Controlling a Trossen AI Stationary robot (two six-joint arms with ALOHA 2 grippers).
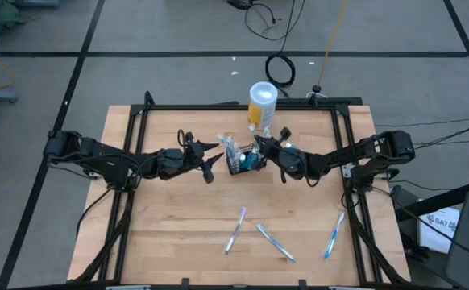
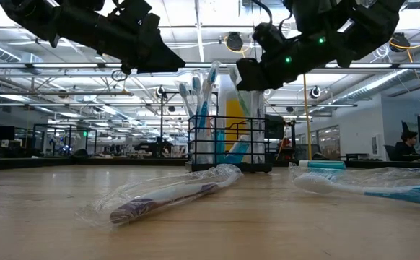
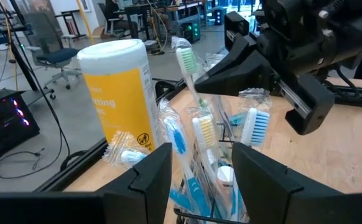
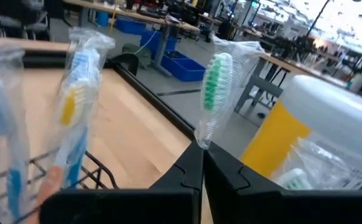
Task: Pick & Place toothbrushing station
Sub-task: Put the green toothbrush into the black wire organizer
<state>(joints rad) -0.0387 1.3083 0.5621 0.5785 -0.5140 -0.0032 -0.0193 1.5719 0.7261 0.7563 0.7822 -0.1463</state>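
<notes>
I'm mid-placing: my right tool (image 1: 260, 146) is clamped shut on a wrapped green-bristled toothbrush (image 4: 213, 93), head up, right over the toothbrushing station (image 1: 240, 163). That's the small black wire basket, center of the tabletop (image 1: 178, 225), just in front of the white-and-yellow canister (image 1: 262, 103), already stuffed w/ several wrapped brushes standing upright. My left tool (image 1: 212, 164) hangs just beside the basket on its other side, fingers apart, holding nothing, pointed at the brushes.

Step, as I read it: seating this brush into the basket. Next move prob needs the handle guided down between the ones already in there, then letting go w/o the wrapper snagging or the brush tipping out. The basket's crowded, so not much room. Left tool is close enough to steady the basket if it shifts.

Still to go: three wrapped toothbrushes lie flat on the near part of the tabletop: one (image 1: 235, 229) left of middle, one (image 1: 276, 242) beside it, one (image 1: 334, 234) off toward the right edge.

Surface: light wood tabletop inside a black metal frame (image 1: 130, 121). Beyond it, grey floor w/ cables (image 1: 280, 71). Room's a big open workshop w/ ceiling lights, desks and chairs; a person (image 2: 408, 144) sits far off at a screen.
</notes>
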